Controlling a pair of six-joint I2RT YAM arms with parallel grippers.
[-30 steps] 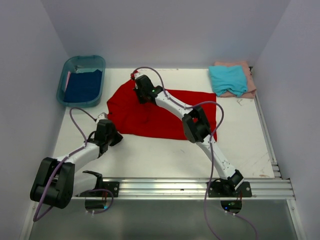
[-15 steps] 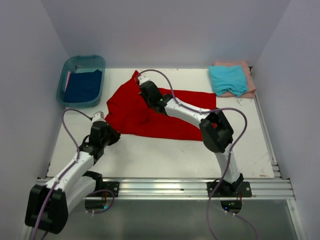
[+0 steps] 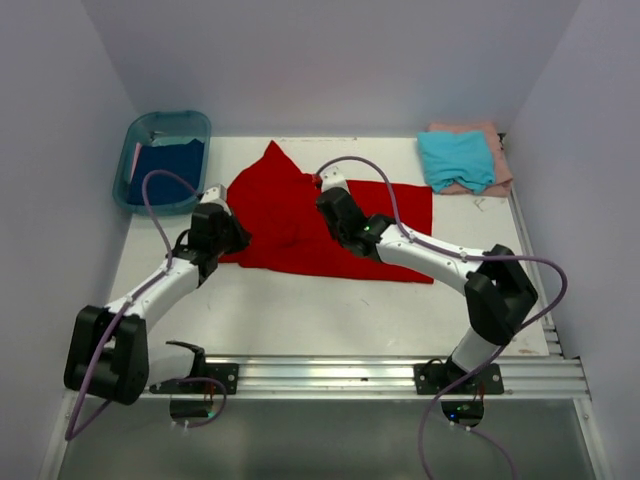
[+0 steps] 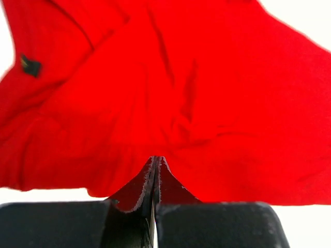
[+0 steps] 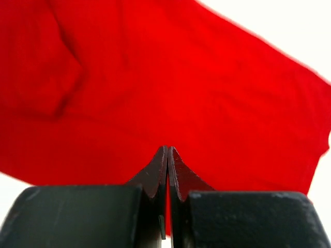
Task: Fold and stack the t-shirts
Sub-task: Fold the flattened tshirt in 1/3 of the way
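Observation:
The bright red t-shirt [image 3: 300, 235] lies spread and rumpled mid-table, one corner peaking toward the back [image 3: 272, 152]. My left gripper [image 3: 232, 232] is at its left edge, jaws shut; in the left wrist view [image 4: 156, 157] the red cloth [image 4: 207, 103] fills the frame beyond the tips. My right gripper [image 3: 328, 192] is over the shirt's upper middle, jaws shut, above red cloth [image 5: 155, 77] in the right wrist view [image 5: 167, 148]. No cloth shows pinched in either. A folded teal t-shirt [image 3: 455, 158] lies on the folded pink one [image 3: 492, 178] at back right. The dark blue t-shirt [image 3: 165, 172] is in the tub.
A teal plastic tub [image 3: 140, 125] stands at the back left corner. Grey walls close in the table at the left, back and right. A metal rail [image 3: 350, 375] runs along the near edge, with both arm bases on it.
My right gripper has moved right and nearer, off the shirt's back-left corner, which now shows as a peak. My left gripper has moved from the shirt's near-left corner toward the back along its left edge.

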